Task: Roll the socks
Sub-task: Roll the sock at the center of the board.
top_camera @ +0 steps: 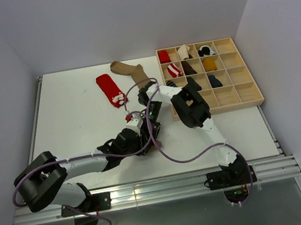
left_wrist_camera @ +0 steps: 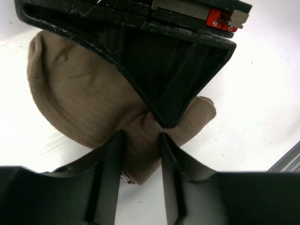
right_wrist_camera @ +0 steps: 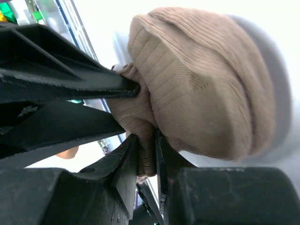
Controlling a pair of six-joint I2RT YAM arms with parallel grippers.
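The right gripper [right_wrist_camera: 146, 140] is almost closed and pinches a fold of the plain brown sock [right_wrist_camera: 201, 84], whose bunched bulk sits just ahead of its fingertips. The left gripper [left_wrist_camera: 140, 137] stands partly open astride the same sock's narrow end (whether it presses the fabric, I cannot tell).

Item one: my left arm [top_camera: 84, 165], white links with black joints, lies low and stretches rightward from its base. Its black two-finger left gripper [left_wrist_camera: 140, 161] has fingers standing apart, astride a plain brown ribbed fabric sock [left_wrist_camera: 79, 98]. I cannot tell whether they press it.

Item two: my right arm [top_camera: 210, 134], same make, rises from its base with the elbow bent and the forearm reaching left. Its black right gripper [right_wrist_camera: 146, 159] has fingers nearly together, pinching the sock's bunched end. The two grippers meet tip to tip.
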